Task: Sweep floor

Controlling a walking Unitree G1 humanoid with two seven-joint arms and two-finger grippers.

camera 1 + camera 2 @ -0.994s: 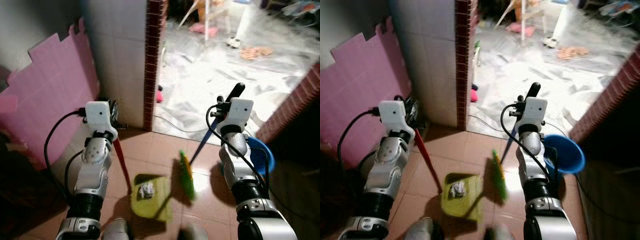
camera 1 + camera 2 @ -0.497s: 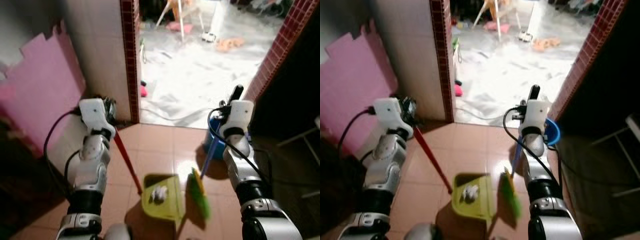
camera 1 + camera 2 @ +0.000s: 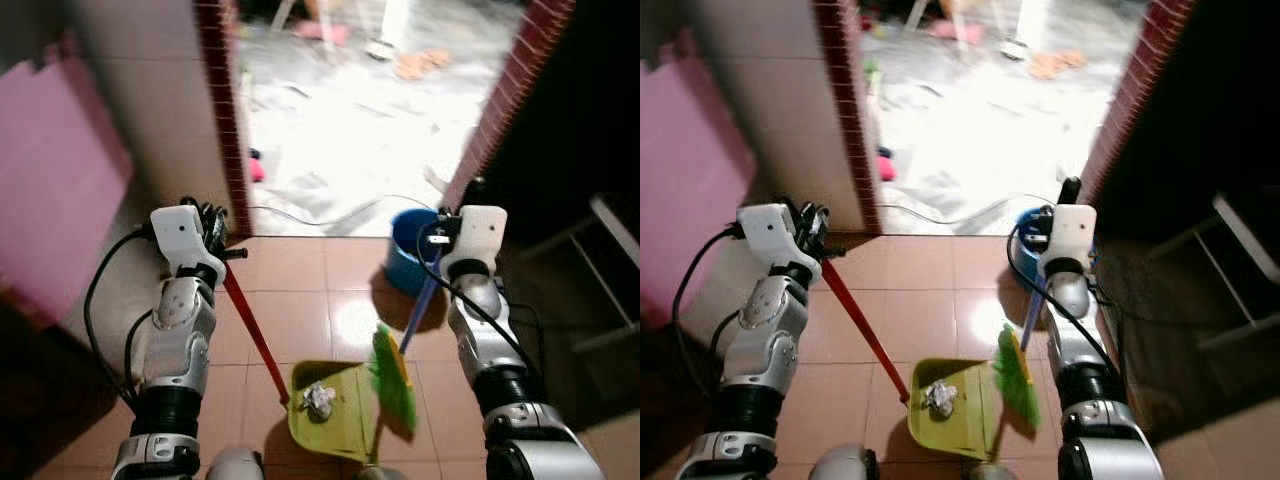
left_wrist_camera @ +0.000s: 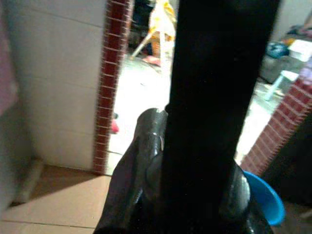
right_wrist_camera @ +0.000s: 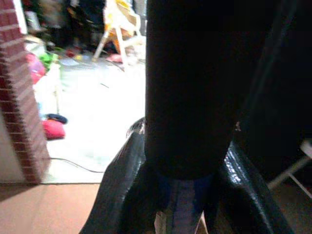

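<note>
On the brown tiled floor [image 3: 300, 300] before me: one yellow-green dustpan [image 3: 335, 412], one green broom [image 3: 395, 375], one crumpled wad of paper [image 3: 320, 398], one blue bucket [image 3: 405, 250].

My left gripper [image 3: 210, 228] is clamped on the dustpan's red handle [image 3: 255, 335]; the handle slopes down from the gripper to the pan's near-left rim. My right gripper [image 3: 440, 232] is clamped on the broom's blue stick [image 3: 418, 318]; the stick slopes down to the bristle head, which is just beside the pan's right edge. I cannot tell whether they touch.

The paper wad lies inside the pan, between my two arms and below both grippers.

Edges: white tiled wall with a red brick edge [image 3: 222, 130] on my left, a pink panel [image 3: 50, 190] further left, a red brick jamb [image 3: 505, 95] on my right. Between them a doorway opens onto a bright grey floor [image 3: 340, 130]. The bucket stands at the threshold by the right jamb. A thin cable [image 3: 330, 205] runs across the threshold.
</note>
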